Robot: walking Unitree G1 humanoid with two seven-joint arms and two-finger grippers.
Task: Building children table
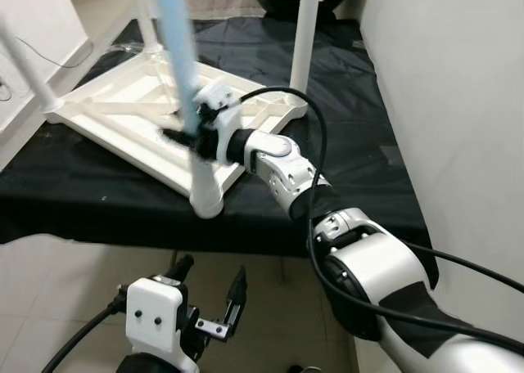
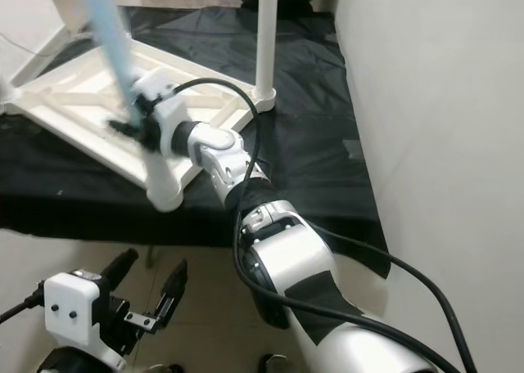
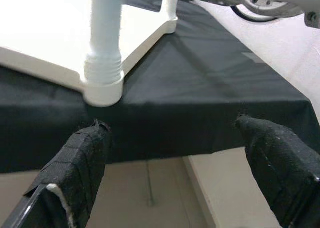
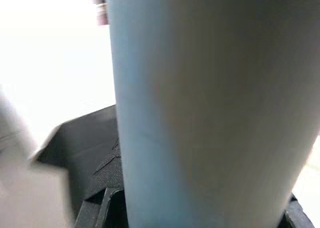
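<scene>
A white children's table top [image 1: 115, 119] lies upside down on a black cloth [image 1: 352, 144]. A light blue leg [image 1: 180, 54] rises tilted from a white threaded socket [image 1: 206, 195] at the top's near corner. My right gripper [image 1: 188, 136] is shut on this blue leg just above the socket, and the leg [image 4: 210, 113] looms close in the right wrist view. A white leg [image 1: 304, 38] stands upright at the far right corner. My left gripper [image 1: 209, 283] hangs open a little above table height, just off the cloth's front edge, holding nothing; the socket [image 3: 104, 63] is ahead of its fingers [image 3: 80, 163].
More white legs stand at the left [image 1: 24, 62] and back [image 1: 143, 17] of the top. A pale wall [image 1: 458, 103] runs close along the right side. Beige floor tiles [image 1: 74, 275] lie below the cloth's front edge.
</scene>
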